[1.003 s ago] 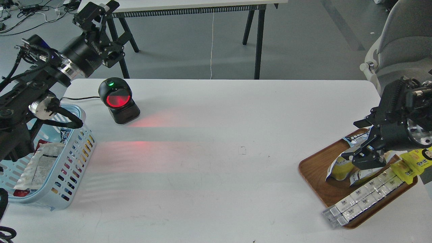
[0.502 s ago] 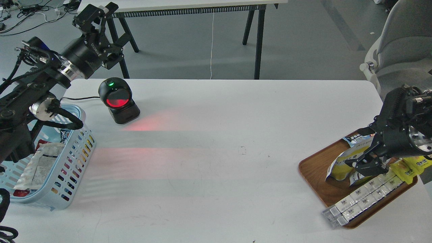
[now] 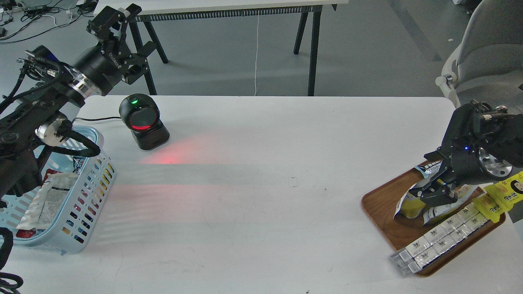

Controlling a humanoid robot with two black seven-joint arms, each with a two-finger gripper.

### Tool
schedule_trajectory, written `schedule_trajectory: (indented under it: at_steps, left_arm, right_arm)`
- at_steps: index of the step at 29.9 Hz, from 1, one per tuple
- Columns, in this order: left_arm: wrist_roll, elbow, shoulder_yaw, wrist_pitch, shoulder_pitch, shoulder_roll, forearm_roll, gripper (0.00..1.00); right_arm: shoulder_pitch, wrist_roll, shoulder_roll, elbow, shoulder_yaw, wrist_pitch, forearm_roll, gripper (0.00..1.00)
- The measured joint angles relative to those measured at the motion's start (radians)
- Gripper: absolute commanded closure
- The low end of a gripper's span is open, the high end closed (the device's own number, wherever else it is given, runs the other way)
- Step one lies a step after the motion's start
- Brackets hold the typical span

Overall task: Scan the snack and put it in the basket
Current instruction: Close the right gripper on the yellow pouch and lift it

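You're picking: right gripper [image 3: 436, 195] closing on snack [image 3: 412, 202] in tray [image 3: 380, 204], grip unconfirmed; next lifting toward scanner [image 3: 141, 120].

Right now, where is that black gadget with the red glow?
The scanner stands at the table's far left in the head view, just beyond the basket.

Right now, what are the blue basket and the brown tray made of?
The basket looks like light-blue moulded plastic: smooth, with neat rows of slots. The tray looks like wood or a wood-look finish: brown, grain streaks, slight sheen. The picture cannot settle which.
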Motion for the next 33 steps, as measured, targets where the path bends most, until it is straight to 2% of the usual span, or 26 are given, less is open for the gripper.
schedule_trajectory:
  at_steps: [12, 18, 23, 26, 29, 33]
  left_arm:
    - [0.0, 0.027, 0.0, 0.0, 0.002, -0.005, 0.0, 0.0]
    - [0.0, 0.027, 0.0, 0.0, 0.002, -0.005, 0.0, 0.0]
    - [0.0, 0.028, 0.0, 0.0, 0.002, -0.005, 0.0, 0.0]
    - [0.0, 0.028, 0.0, 0.0, 0.002, -0.005, 0.0, 0.0]
    - [0.0, 0.028, 0.0, 0.0, 0.002, -0.005, 0.0, 0.0]
    - [0.0, 0.028, 0.0, 0.0, 0.003, -0.005, 0.0, 0.0]
  right_arm:
    - [-0.015, 0.0, -0.002, 0.0, -0.002, 0.0, 0.0, 0.34]
    - [-0.021, 0.0, -0.003, 0.0, -0.003, 0.0, 0.0, 0.39]
    - [-0.023, 0.0, -0.005, 0.0, -0.002, 0.0, 0.0, 0.5]
    - [-0.024, 0.0, -0.007, 0.0, -0.001, 0.0, 0.0, 0.6]
    - [-0.024, 0.0, -0.008, 0.0, 0.0, 0.0, 0.0, 0.75]
    - [-0.029, 0.0, -0.008, -0.001, 0.004, 0.0, 0.0, 0.85]
